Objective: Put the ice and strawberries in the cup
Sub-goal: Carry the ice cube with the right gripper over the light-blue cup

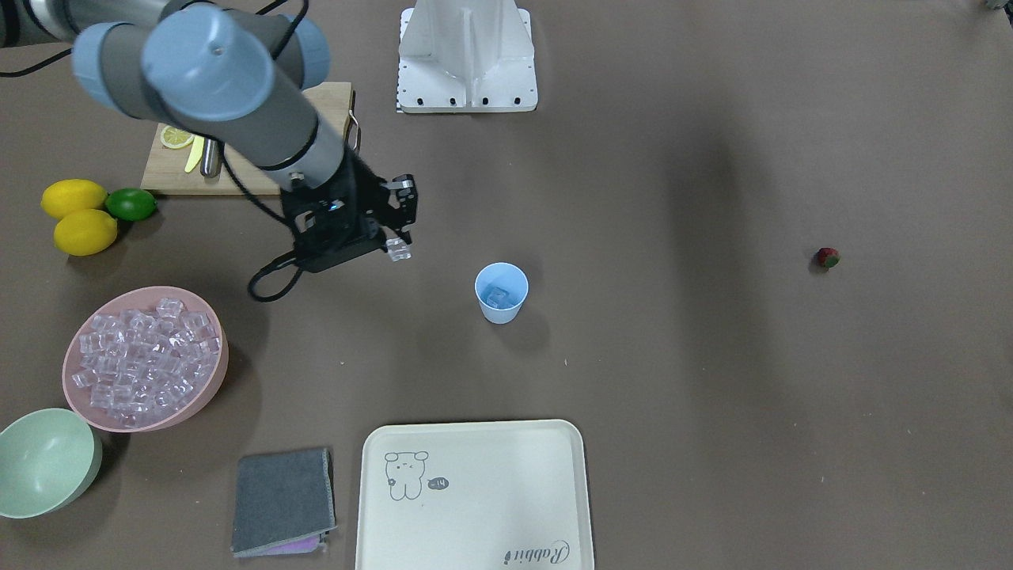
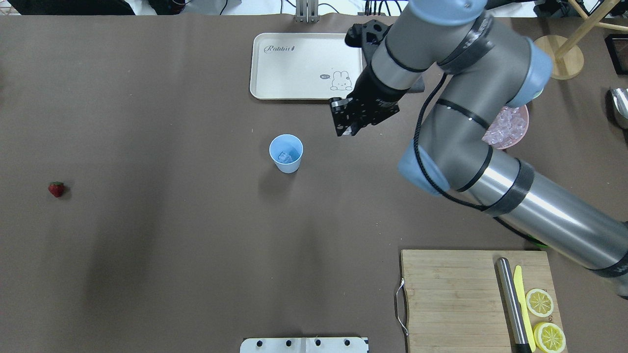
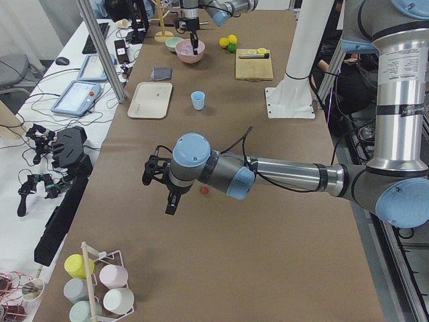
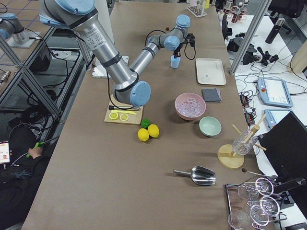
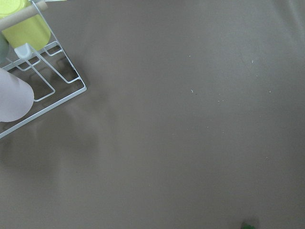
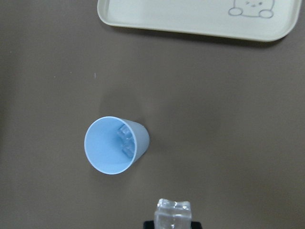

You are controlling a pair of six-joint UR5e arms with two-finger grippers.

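I see the cup [image 2: 287, 166] upright with ice [image 2: 284, 156] inside. My right gripper [image 2: 344, 132] hangs near the cup's right, the strawberry [image 2: 56, 189] lies far to its left, the tray [image 2: 294, 73] beyond it.

Bright, even light from above. The counter [image 1: 712, 396] carries soft shadows: a broad dim band far from the right hand [image 1: 398, 247], a small one beside the cup [image 1: 501, 293]. Ice [image 6: 174, 215] in the hand glints. The right arm [image 1: 229, 87] looks rigid.

Cup [image 1: 501, 293]: plain light blue. Ice [image 1: 142, 360]: clear with a pinkish sheen, in pink bowl [image 1: 221, 360]. Strawberry [image 1: 827, 256]: red, green top; table [image 1: 673, 356] brown; tray [image 1: 491, 507] cream with outline animal drawing.
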